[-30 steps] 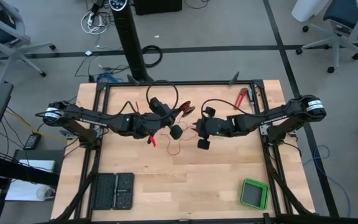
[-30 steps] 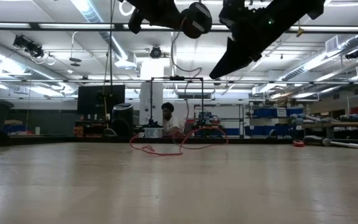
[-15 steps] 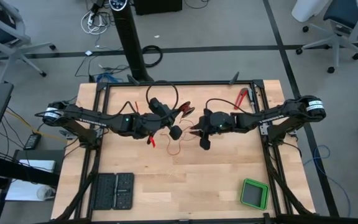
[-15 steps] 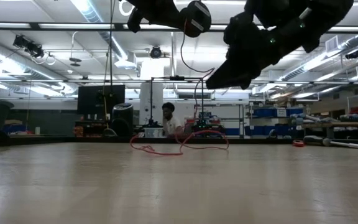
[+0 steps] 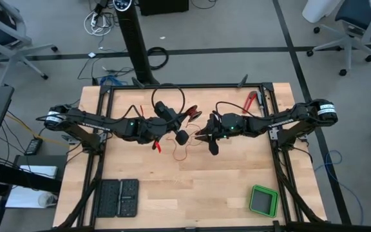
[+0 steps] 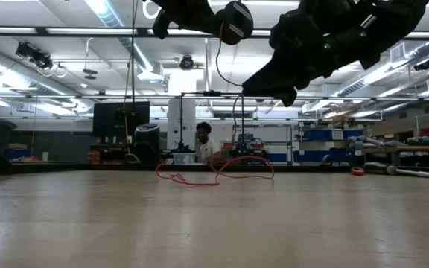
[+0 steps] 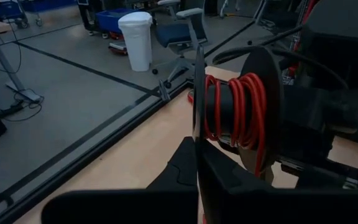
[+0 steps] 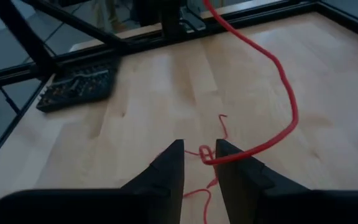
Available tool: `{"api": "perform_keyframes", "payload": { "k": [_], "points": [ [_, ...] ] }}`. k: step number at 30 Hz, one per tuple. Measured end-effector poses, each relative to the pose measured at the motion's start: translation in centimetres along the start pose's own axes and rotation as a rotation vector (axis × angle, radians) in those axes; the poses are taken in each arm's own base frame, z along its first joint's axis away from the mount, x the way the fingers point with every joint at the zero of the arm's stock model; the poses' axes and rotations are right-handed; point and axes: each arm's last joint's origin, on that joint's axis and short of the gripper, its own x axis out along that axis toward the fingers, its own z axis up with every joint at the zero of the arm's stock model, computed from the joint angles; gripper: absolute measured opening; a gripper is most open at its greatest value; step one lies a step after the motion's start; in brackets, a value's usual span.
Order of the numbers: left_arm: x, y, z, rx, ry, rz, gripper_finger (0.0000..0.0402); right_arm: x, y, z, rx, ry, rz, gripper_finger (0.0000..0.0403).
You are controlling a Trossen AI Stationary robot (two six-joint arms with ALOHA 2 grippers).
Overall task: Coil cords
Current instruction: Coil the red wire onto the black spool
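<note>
Snagging threatens: right claw (image 8: 199,163), slightly parted around red wire (image 8: 288,99) at frame centre, could tangle loose tabletop loops; left claw's shut.

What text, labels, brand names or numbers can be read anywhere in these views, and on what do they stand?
None can be read.
The green box and the dark tray on the table show no lettering.
The spool of red wire at the left gripper carries no label.
The white bands on both arms are too small to read.
The right gripper shows plain dark fingers.
</note>
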Motion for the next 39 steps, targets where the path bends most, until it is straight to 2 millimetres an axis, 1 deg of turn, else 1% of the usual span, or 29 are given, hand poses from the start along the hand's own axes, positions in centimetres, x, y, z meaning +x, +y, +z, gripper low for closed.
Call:
{"api": "perform_keyframes", "payload": {
  "k": [2,5,6,12,15,18,21,24,29,32,34,37,39],
  "points": [
    [0.0,0.0,0.0,0.000,0.000,0.000,0.0001,0.0,0.0,0.0,0.007,-0.001,-0.016,0.0075],
    [0.0,0.0,0.0,0.000,0.000,0.000,0.0001,0.0,-0.1,0.0,-0.003,-0.002,-0.018,0.0023],
    [0.0,0.0,0.0,0.000,0.000,0.000,0.0001,0.0,-0.1,0.0,-0.010,-0.001,-0.019,0.0012],
    [0.0,0.0,0.0,0.001,0.000,0.000,0.0001,0.0,-0.3,-0.2,-0.010,0.017,-0.041,0.0004],
    [0.0,0.0,0.0,0.003,0.003,0.001,0.0001,-0.3,-0.8,-0.4,-0.007,0.053,-0.110,0.0003],
    [-0.1,-0.1,0.0,0.003,0.002,-0.004,0.0001,-0.9,-1.6,-0.6,-0.005,0.100,-0.218,0.0002],
    [-0.3,-0.2,0.0,0.007,0.010,-0.026,0.0001,-1.8,-2.1,-0.4,-0.007,0.119,-0.314,0.0002],
    [-0.5,-0.1,-0.2,0.044,0.047,-0.062,0.0001,-3.1,-2.2,0.4,-0.029,0.103,-0.359,0.0001],
    [-0.6,0.3,-1.4,0.221,0.144,-0.048,0.0001,-6.0,-1.8,2.1,-0.059,0.030,-0.407,0.0001],
    [-0.6,0.8,-1.9,0.286,0.194,-0.004,0.0001,-7.8,-1.2,3.3,-0.059,-0.047,-0.387,0.0001],
    [-0.4,1.2,-2.0,0.286,0.209,0.016,0.0001,-8.8,-0.5,3.9,-0.068,-0.095,-0.356,0.0001],
    [-0.1,1.6,-2.0,0.273,0.217,0.038,0.0001,-9.6,0.6,4.5,-0.086,-0.163,-0.309,0.0000],
    [0.0,1.8,-2.0,0.259,0.217,0.045,0.0001,-9.8,1.3,4.9,-0.102,-0.206,-0.276,0.0000]
  ]
}}
